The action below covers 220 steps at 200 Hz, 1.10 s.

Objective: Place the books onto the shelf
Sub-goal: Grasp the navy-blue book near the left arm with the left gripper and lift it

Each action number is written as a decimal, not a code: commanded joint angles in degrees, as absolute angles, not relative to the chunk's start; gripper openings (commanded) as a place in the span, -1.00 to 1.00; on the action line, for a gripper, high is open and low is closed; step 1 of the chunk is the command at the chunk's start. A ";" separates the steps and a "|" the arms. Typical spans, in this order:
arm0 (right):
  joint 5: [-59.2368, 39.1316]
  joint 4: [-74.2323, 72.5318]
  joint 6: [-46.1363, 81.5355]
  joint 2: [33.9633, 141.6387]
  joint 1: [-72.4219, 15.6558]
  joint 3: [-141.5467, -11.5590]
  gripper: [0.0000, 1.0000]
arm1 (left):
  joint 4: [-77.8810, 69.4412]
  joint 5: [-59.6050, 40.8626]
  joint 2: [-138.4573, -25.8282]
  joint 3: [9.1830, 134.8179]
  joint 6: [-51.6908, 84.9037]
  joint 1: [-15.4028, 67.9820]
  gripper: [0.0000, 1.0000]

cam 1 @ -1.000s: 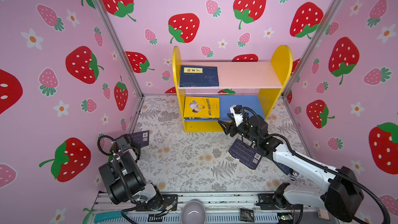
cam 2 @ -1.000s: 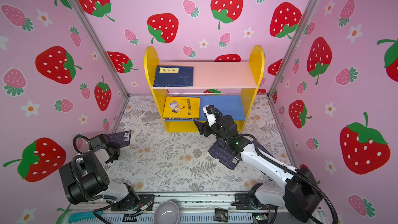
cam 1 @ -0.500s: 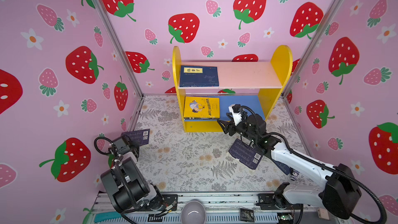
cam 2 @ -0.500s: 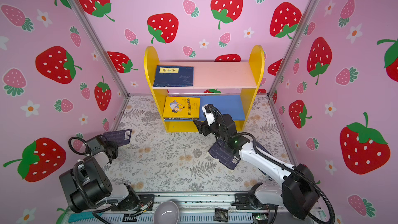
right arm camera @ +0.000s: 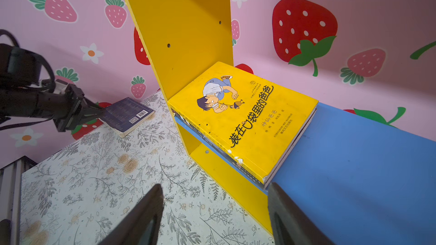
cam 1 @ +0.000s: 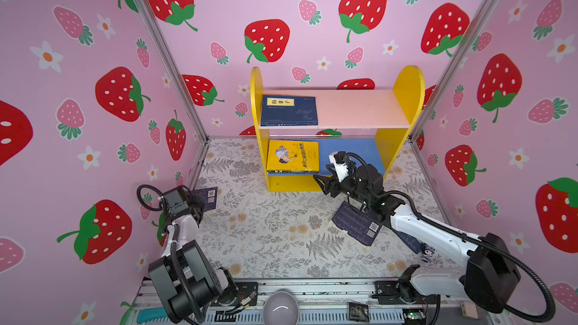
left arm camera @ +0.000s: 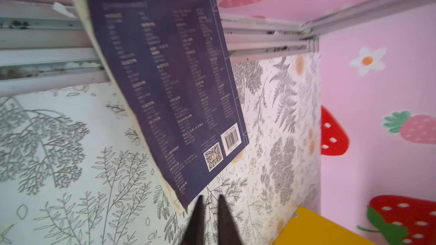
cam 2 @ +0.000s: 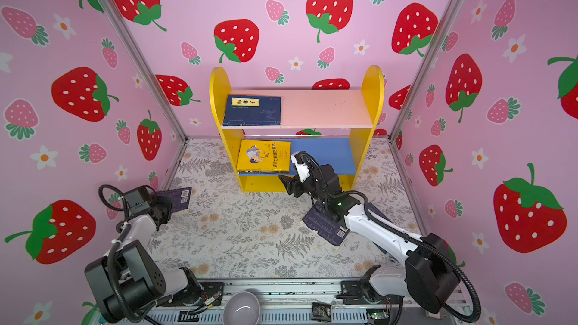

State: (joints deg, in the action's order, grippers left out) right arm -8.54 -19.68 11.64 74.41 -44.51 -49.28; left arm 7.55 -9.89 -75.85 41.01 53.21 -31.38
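The shelf [cam 1: 403,89] stands at the back wall. A navy book [cam 1: 289,110] lies on its pink upper board. A yellow book [right arm camera: 243,114] tops a small stack on the blue lower board. Another navy book [left arm camera: 169,86] leans tilted by the left wall. My left gripper [left arm camera: 210,200] sits at its corner, jaws a narrow gap apart and empty, one fingertip beside the cover. My right gripper [right arm camera: 214,194] is open wide and empty, just in front of the lower board by the yellow book's corner. A navy book [cam 1: 355,228] lies on the floor under my right arm.
Part of one more dark book [cam 1: 409,242] shows beneath the right arm. A grey bowl [cam 1: 280,307] rests on the front rail. Pink strawberry walls close in left, right and back. The floral floor [cam 1: 266,229] lies between the arms.
My left arm has shifted slightly by the left wall, staying at the leaning book. My right gripper has barely moved at the shelf front, still open.
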 commanded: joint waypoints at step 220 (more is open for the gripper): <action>-9.73 -32.59 10.99 71.77 -44.83 -40.86 0.46 | 57.36 48.32 -115.43 85.29 14.26 -2.19 0.81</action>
